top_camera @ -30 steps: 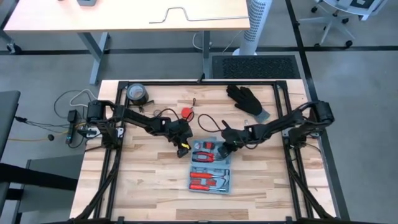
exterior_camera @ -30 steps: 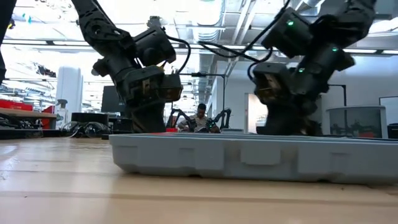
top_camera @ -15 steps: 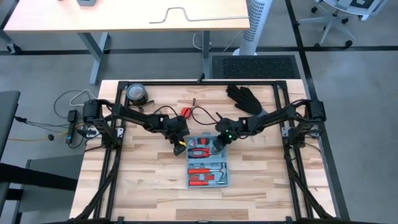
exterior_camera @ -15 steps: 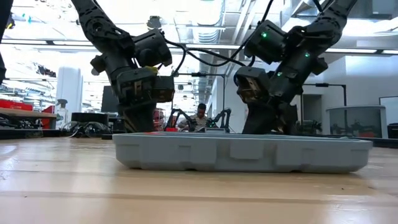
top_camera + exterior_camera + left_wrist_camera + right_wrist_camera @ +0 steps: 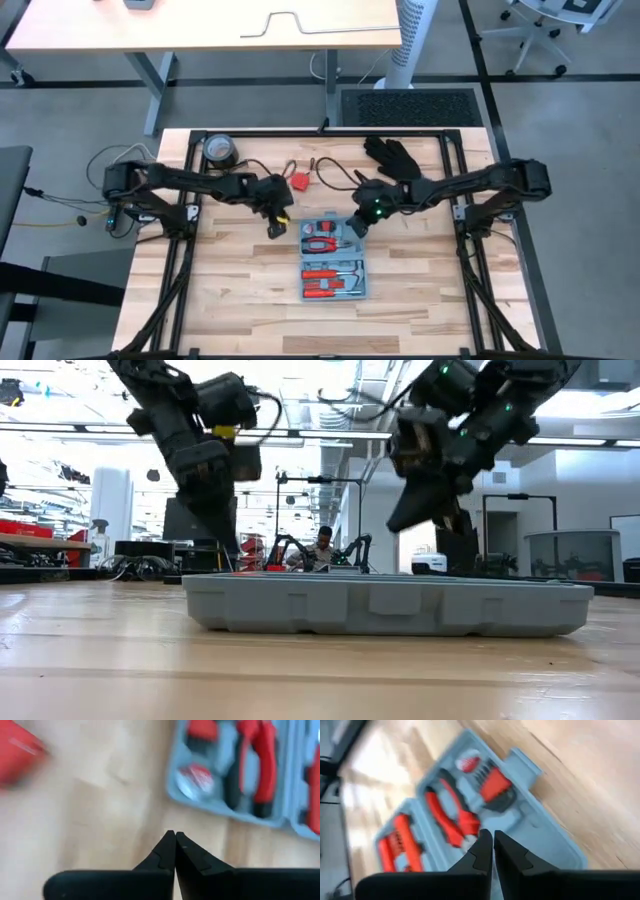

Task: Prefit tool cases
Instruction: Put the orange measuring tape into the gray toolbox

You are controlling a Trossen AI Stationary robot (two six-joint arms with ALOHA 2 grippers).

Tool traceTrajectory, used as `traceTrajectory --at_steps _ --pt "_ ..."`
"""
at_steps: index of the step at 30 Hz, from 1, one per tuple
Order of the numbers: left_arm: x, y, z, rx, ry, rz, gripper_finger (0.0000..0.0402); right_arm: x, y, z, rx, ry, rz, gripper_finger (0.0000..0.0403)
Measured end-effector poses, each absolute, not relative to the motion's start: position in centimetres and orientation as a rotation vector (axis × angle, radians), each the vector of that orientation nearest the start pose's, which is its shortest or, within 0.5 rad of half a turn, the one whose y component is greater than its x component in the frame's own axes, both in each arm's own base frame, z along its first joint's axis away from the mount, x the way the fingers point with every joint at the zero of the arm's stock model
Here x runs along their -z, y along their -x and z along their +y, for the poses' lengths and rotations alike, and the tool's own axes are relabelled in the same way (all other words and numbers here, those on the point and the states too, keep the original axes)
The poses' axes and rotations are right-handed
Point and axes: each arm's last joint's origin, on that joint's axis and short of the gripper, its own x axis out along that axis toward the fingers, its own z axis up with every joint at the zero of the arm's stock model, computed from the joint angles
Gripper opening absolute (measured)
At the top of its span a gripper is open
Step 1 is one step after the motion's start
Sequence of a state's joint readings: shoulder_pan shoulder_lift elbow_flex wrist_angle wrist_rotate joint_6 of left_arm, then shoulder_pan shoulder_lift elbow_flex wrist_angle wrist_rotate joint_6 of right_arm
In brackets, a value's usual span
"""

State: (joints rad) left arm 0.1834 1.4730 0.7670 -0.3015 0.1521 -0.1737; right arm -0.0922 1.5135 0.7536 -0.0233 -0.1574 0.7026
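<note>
Wooden table (image 5: pixel 230 300) carries the whole setup; black frame rails run along its side edges. Largest item on it: tool case (image 5: pixel 336 257), light blue, lying open and flat near the table centre, a bit toward the front edge, red-handled tools seated in its grey-blue slots. Low view shows the case sitting level on the surface, nothing touching it.

Left gripper (image 5: pixel 276 216): just beside the case's far-left corner, raised off the surface, jaws closed with tips meeting, holding nothing. Right gripper (image 5: pixel 360 222): over the case's far-right corner region, also raised, jaws closed, empty. So the case lies between and slightly in front of both grippers, apart from each; wrist views confirm the tray sits ahead of the closed tips, no contact.

Black glove (image 5: pixel 397 160) lies near the back edge, right side. Tape roll (image 5: pixel 218 150) sits at the back-left corner. Small red item (image 5: pixel 299 180) rests behind the case, left of centre.

Step in hand, by my judgement: moving both arms clear of the case, the left one toward the small red item. To do it well: approach vertically, open the left gripper and grasp the red item, keep the other arm off the case rim so the tray doesn't slide or tip.
</note>
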Motion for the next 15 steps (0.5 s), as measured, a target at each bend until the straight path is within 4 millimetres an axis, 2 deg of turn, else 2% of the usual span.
traceTrajectory --at_steps 4,7,11,15 --pt "-18.8 -26.3 6.2 -0.210 0.151 0.928 0.0000 -18.8 -28.6 -2.9 0.222 -0.757 0.712 0.0031" --pt "-19.4 -26.5 7.7 -0.187 0.004 0.923 0.0013 -19.3 -28.4 -3.3 0.220 -0.724 0.692 0.0036" --pt "-19.6 -27.3 9.8 -0.091 -0.067 0.942 0.0065 -19.3 -28.2 -3.6 0.227 -0.720 0.703 0.0062" --pt "-19.1 -28.2 12.2 -0.020 -0.093 0.967 0.0135 -19.2 -28.2 -3.5 0.223 -0.719 0.709 0.0109"
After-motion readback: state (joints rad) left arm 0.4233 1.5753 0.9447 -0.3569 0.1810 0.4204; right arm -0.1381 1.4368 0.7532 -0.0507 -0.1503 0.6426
